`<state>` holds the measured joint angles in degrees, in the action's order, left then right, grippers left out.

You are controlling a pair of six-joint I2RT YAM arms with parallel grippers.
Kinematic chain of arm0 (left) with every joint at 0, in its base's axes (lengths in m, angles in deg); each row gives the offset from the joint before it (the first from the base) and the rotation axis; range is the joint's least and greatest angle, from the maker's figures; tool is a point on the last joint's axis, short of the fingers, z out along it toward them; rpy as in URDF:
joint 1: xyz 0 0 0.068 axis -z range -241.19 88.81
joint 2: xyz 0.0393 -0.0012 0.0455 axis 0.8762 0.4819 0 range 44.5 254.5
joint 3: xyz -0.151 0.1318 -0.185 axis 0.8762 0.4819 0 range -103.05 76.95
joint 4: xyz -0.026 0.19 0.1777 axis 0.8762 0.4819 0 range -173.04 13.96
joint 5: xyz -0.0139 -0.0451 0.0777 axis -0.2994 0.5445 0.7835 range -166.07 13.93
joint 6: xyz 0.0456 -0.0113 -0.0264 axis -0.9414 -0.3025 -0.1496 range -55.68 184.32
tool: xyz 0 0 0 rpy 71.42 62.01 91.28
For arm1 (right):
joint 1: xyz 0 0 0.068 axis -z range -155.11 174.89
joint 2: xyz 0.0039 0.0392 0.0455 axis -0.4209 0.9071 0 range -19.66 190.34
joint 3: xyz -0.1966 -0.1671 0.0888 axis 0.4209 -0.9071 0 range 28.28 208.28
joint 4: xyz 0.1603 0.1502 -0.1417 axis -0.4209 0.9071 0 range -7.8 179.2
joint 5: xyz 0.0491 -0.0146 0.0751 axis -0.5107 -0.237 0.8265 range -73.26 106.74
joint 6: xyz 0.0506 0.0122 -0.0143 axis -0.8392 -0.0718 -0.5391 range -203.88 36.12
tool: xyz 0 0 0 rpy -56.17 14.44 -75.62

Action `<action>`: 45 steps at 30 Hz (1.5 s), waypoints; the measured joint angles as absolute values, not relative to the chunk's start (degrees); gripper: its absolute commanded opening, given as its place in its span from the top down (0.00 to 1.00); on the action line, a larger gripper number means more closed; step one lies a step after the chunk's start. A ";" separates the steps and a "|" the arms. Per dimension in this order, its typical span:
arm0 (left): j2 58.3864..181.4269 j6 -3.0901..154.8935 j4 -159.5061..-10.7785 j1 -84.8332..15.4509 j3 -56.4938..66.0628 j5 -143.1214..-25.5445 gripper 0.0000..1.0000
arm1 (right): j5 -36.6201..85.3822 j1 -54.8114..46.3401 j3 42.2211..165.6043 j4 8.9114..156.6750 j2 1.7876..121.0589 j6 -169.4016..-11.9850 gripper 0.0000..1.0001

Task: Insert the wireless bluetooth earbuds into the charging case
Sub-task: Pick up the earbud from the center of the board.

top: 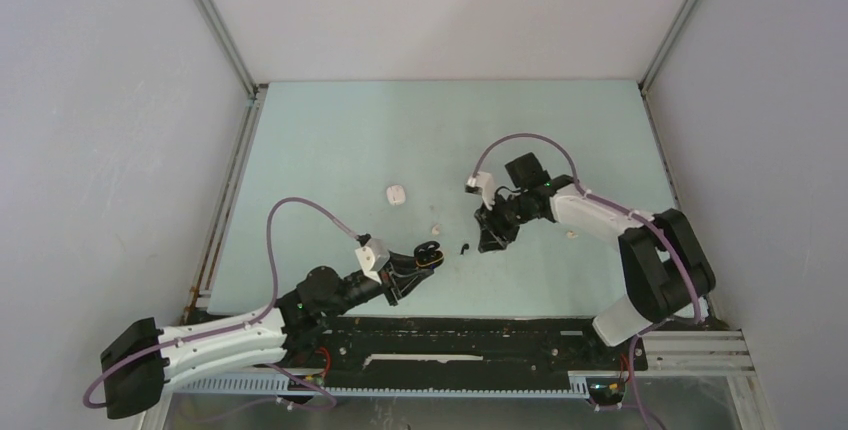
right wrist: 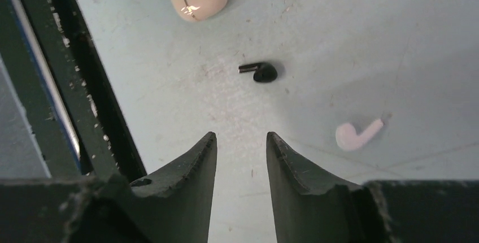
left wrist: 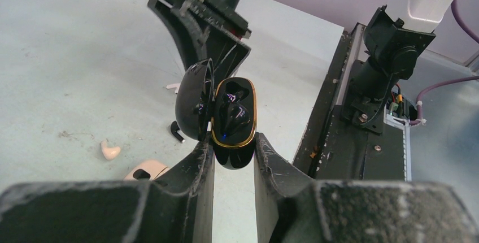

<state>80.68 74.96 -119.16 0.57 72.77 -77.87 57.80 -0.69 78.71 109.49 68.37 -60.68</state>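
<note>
Left fingers (left wrist: 191, 189) clamp open black case (left wrist: 233, 123) | right fingers (right wrist: 189, 186) narrowly parted, black earbud (right wrist: 261, 73) ahead

The far half of the table (top: 450, 120) is open to either arm. Mid-table is tight: the left gripper (top: 426, 256), clamping an open black case (left wrist: 233, 121), sits just left of the right gripper (top: 490, 241), with a black earbud (right wrist: 258, 72) lying between them. A white case (top: 396, 194) and a white earbud (top: 435, 229) lie just beyond, far-left.
</note>
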 measured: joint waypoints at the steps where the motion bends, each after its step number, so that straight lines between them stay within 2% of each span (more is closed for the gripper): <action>1: 80.82 74.96 -119.11 0.57 72.77 -77.92 1.00 | 56.44 -1.98 79.50 109.42 69.57 -60.98 0.62; 7: 80.79 74.96 -118.81 0.57 72.77 -77.98 1.00 | 48.38 -7.69 83.17 109.36 74.14 -62.80 0.64; 15: 80.42 74.96 -118.30 0.57 72.77 -77.96 1.00 | 41.97 -7.99 86.76 110.29 79.39 -65.33 0.61; 24: 79.22 75.00 -117.71 0.57 72.77 -77.96 1.00 | 40.79 -10.33 89.53 112.52 82.88 -65.35 0.59; 45: 78.98 75.37 -117.15 0.57 72.77 -77.96 1.00 | 39.07 -12.78 95.28 116.07 87.19 -65.29 0.67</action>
